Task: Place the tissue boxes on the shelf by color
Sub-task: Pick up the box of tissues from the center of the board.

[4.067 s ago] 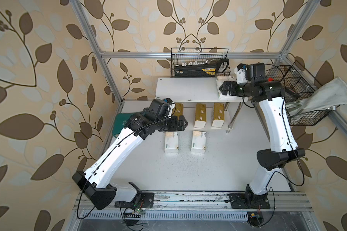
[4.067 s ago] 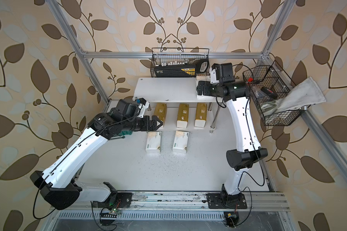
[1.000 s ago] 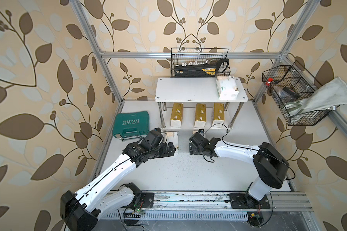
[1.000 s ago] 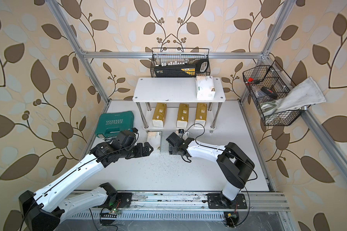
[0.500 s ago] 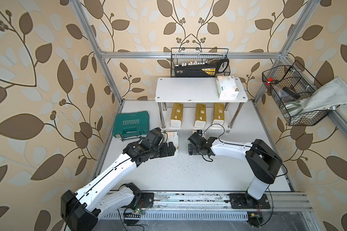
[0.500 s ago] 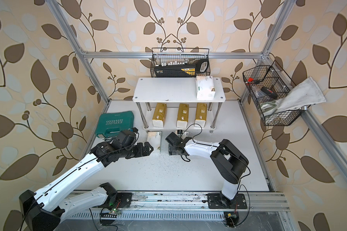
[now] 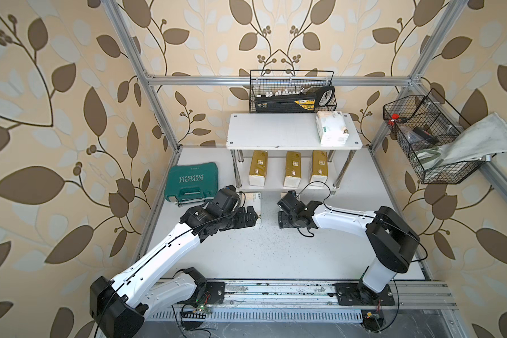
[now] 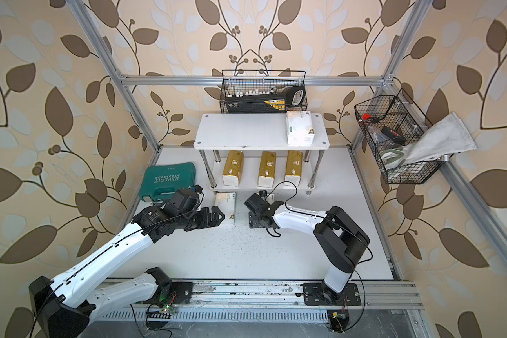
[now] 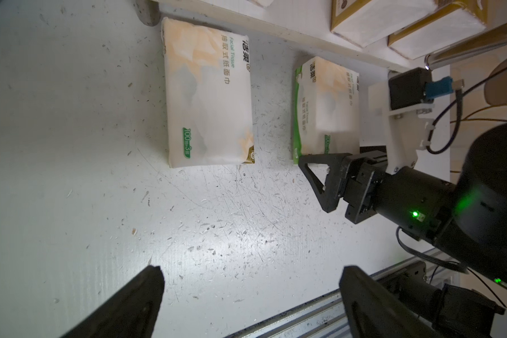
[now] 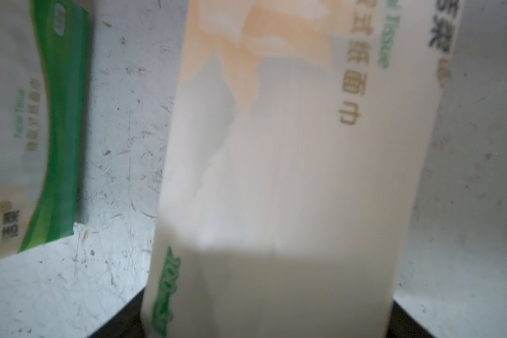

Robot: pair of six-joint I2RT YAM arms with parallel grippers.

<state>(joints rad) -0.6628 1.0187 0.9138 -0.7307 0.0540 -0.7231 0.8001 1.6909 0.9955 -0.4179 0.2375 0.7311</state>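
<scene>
The shelf [image 7: 272, 130] carries one white tissue box [image 7: 332, 128] at the right end of its top board. Three gold tissue boxes [image 7: 293, 168] lie side by side on its lower board. Two more white tissue boxes lie on the table in front. My right gripper [image 7: 281, 212] is closing on one of them [image 10: 290, 175], which fills the space between its fingers [image 10: 404, 319]. The other [image 9: 208, 93] lies flat just beyond my left gripper [image 9: 253, 281], which hangs open over bare table with nothing between its fingers.
A green tool case [image 7: 192, 183] lies left of the shelf, close behind my left wrist. A black wire basket [image 7: 293, 93] hangs behind the shelf. A second basket [image 7: 430, 146], with a cloth [image 7: 474, 143] draped over it, hangs on the right wall.
The right arm came down from the shelf top, leaving a white box there, and its jaws are closing in on a white box on the table. The left arm has moved down and a little sideways.
</scene>
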